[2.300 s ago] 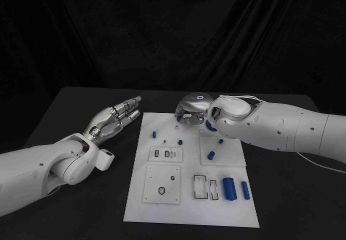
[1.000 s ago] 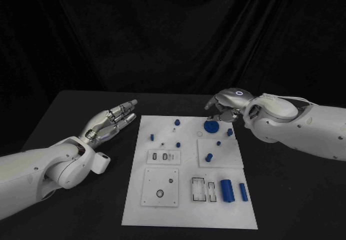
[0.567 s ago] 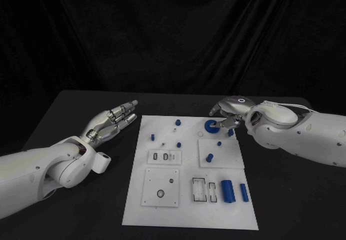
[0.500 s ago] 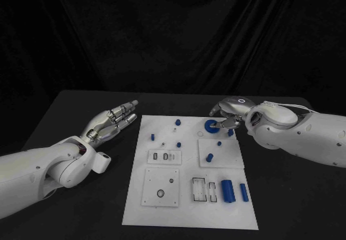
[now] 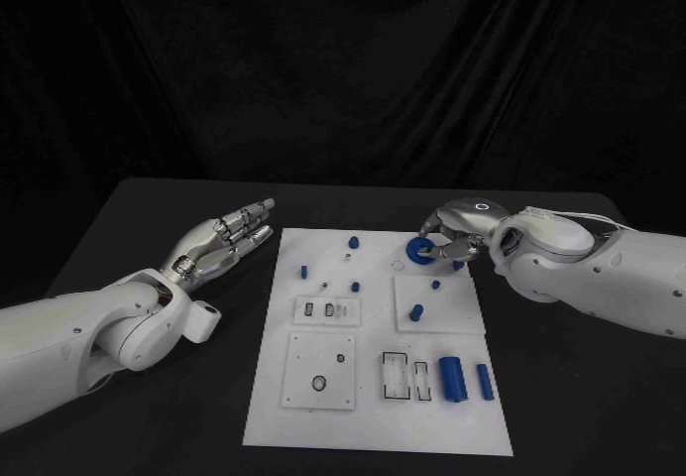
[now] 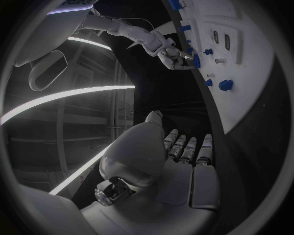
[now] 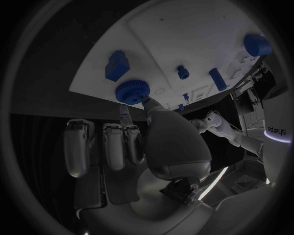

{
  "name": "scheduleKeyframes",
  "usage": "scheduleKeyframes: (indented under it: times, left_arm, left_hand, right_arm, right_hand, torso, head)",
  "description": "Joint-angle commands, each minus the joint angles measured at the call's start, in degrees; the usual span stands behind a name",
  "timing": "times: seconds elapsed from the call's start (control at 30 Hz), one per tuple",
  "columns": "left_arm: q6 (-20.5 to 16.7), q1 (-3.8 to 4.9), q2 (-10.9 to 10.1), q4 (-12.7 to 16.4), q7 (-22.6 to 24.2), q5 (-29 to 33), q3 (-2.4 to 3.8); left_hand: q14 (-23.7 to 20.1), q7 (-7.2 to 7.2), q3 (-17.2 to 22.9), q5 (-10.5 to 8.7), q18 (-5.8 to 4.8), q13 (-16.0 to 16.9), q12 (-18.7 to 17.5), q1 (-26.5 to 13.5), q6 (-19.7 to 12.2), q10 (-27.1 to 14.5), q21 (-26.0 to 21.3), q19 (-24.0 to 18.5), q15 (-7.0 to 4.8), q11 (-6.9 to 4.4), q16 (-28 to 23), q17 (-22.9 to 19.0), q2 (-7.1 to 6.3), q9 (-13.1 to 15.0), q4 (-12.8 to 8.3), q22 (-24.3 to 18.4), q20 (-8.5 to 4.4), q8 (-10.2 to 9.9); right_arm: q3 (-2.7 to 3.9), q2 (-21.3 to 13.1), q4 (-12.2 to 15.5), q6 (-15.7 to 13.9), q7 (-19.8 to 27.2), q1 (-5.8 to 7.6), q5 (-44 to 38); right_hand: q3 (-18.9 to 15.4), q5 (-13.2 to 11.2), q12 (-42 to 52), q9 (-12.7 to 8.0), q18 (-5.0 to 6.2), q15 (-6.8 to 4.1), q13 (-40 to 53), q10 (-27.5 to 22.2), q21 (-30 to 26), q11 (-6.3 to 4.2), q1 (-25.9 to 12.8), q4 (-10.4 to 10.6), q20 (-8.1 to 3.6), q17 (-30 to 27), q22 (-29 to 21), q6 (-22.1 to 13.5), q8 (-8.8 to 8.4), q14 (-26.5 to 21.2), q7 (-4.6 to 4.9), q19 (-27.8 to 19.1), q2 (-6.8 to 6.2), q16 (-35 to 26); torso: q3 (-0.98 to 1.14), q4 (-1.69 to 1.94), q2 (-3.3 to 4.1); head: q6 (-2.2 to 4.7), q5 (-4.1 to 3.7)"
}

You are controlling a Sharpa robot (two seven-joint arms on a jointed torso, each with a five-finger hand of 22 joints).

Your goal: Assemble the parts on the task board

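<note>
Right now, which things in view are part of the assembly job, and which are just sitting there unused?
In the job:
- task board
- round blue gear, pinched by the right hand at the board's far edge
- small blue pegs standing on the board
- two blue cylinders lying near its front

Not in use:
- left hand, fingers spread, beside the board
- black table

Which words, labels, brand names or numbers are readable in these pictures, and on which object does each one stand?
"sharpa", as far as it reads: a small dark word, upside down, on a white arm at the rim of the right wrist view.
A lit strip at the rim of the left wrist view bears letters too blurred to read.
The task board and its blue parts show no text.
</note>
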Motion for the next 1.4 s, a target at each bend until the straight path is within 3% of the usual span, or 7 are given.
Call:
scheduleKeyframes:
  times: [0.03,0.7,0.73,0.9,1.1,1.2,1.4]
  left_arm:
    - [0.78,-0.08,0.08,0.02,0.52,-0.01,0.04]
    - [1.25,-0.13,0.09,-0.13,0.21,-0.01,0.04]
    - [1.27,-0.13,0.09,-0.13,0.2,-0.01,0.04]
    - [1.36,-0.14,0.12,-0.15,0.15,-0.01,0.04]
    - [1.47,-0.16,0.16,-0.24,0.12,-0.01,0.04]
    - [1.48,-0.17,0.1,-0.21,0.1,-0.01,0.04]
    - [1.43,-0.17,-0.15,-0.05,0.0,-0.01,0.04]
  left_hand:
    - [0.01,0.19,0.37,0.21,0.68,0.01,-0.09,0.57,-0.4,0.03,0.21,0.07,0.38,0.52,0.01,-0.04,0.16,-0.01,0.09,0.0,0.45,0.07]
    - [0.02,0.22,0.42,0.25,0.67,0.02,-0.09,0.6,-0.35,0.03,0.24,0.11,0.47,0.59,0.01,-0.04,0.14,0.0,0.09,0.01,0.5,0.08]
    - [0.02,0.22,0.42,0.25,0.67,0.02,-0.09,0.6,-0.35,0.03,0.24,0.11,0.47,0.59,0.01,-0.04,0.14,0.0,0.09,0.01,0.5,0.08]
    - [0.07,0.29,0.48,0.31,0.67,0.02,-0.09,0.63,-0.3,0.02,0.25,0.12,0.55,0.65,0.02,-0.03,0.16,0.01,0.08,0.01,0.56,0.09]
    - [0.08,0.32,0.52,0.36,0.67,0.03,-0.08,0.65,-0.35,0.06,0.25,0.12,0.59,0.66,0.03,-0.02,0.18,0.01,0.07,0.01,0.58,0.09]
    - [0.08,0.32,0.52,0.36,0.67,0.03,-0.08,0.65,-0.35,0.06,0.25,0.12,0.59,0.66,0.03,-0.02,0.18,0.01,0.07,0.01,0.58,0.09]
    - [0.08,0.32,0.52,0.36,0.67,0.03,-0.08,0.65,-0.35,0.06,0.25,0.12,0.59,0.66,0.03,-0.02,0.18,0.01,0.07,0.01,0.58,0.09]
  right_arm:
    - [-0.05,-0.22,0.27,1.65,-1.4,-0.35,-0.15]
    - [-0.05,0.43,-0.92,2.85,-1.03,-1.76,-0.15]
    - [-0.05,0.46,-0.98,2.82,-0.93,-1.8,-0.15]
    - [-0.05,0.48,-1.21,1.55,0.25,-1.95,-0.15]
    - [-0.05,0.4,-0.94,-0.88,1.94,-2.0,-0.15]
    - [-0.04,0.28,-0.41,-2.31,2.6,-1.99,-0.15]
    - [-0.02,0.17,1.09,-4.28,3.06,-1.22,-0.14]
  right_hand:
    - [0.06,-0.28,0.14,0.11,-0.38,0.35,15.07,5.85,-0.28,0.47,-0.29,0.08,0.22,15.06,13.22,0.41,0.28,6.15,0.02,2.94,0.09,0.14]
    - [0.11,-2.01,0.14,0.29,0.18,0.79,15.07,5.85,-2.44,0.98,-0.07,-0.27,0.68,15.06,12.45,1.19,0.36,6.15,0.46,1.62,0.1,0.14]
    - [0.28,-1.63,0.14,0.39,0.2,0.8,15.07,5.85,-2.52,1.0,0.3,-0.55,0.71,15.06,12.43,1.51,0.48,6.15,0.45,1.59,0.18,0.14]
    - [2.9,8.91,0.14,1.75,0.25,0.81,15.07,5.85,-2.81,1.03,3.23,-2.8,0.74,15.06,12.38,5.5,2.12,6.15,-0.02,1.51,0.85,0.14]
    - [5.11,14.13,0.14,3.93,0.11,0.51,15.07,5.85,-2.3,0.74,5.46,-5.08,0.46,15.06,12.59,9.84,4.24,6.15,-0.79,1.88,0.47,0.14]
    - [5.54,15.46,0.14,4.45,-0.01,0.49,15.07,5.85,-1.89,0.76,5.42,-5.34,0.42,15.06,12.73,10.01,4.29,6.15,-0.75,2.15,0.17,0.14]
    - [5.55,13.88,0.14,5.34,-0.32,0.28,15.07,5.85,-0.68,0.45,4.51,-4.91,0.28,15.06,13.15,10.79,4.6,6.15,-1.16,2.91,-0.12,0.14]
  torso:
    - [0.0,-0.05,0.0]
    - [0.03,-0.01,0.01]
    - [0.02,-0.02,0.01]
    - [-0.01,-0.04,-0.02]
    - [0.01,0.0,-0.04]
    - [-0.04,0.06,-0.09]
    - [-0.12,0.05,-0.11]
  head:
    - [-0.04,0.05]
    - [-0.61,0.27]
    - [-0.64,0.29]
    - [-0.74,0.28]
    - [-0.72,0.24]
    - [-0.62,0.41]
    - [-0.66,0.67]
